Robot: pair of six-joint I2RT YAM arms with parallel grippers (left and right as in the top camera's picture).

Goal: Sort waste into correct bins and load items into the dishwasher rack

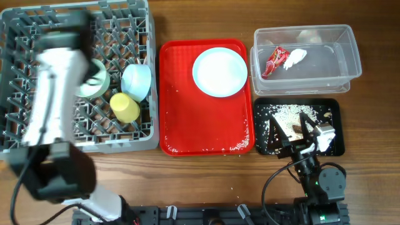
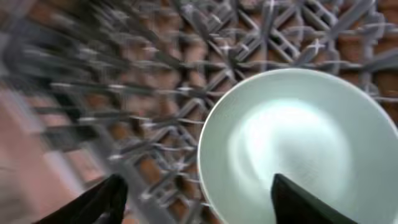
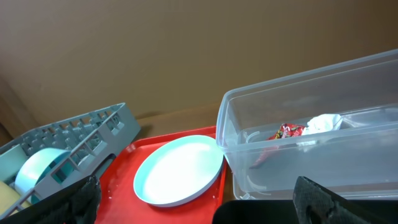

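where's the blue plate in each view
Overhead: plate at top right of the red tray.
Left wrist: not in it; only the green bowl in the rack.
Right wrist: plate at bottom centre, on the red tray.
Shared landmark: the rack, in all three.

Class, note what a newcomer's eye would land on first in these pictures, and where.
The bright red tray at the centre stands out, with the light blue plate on it. Left of it, the big grey rack holds a yellow cup, green bowl and blue bowl; right, the clear tub holds a red wrapper and white napkin.
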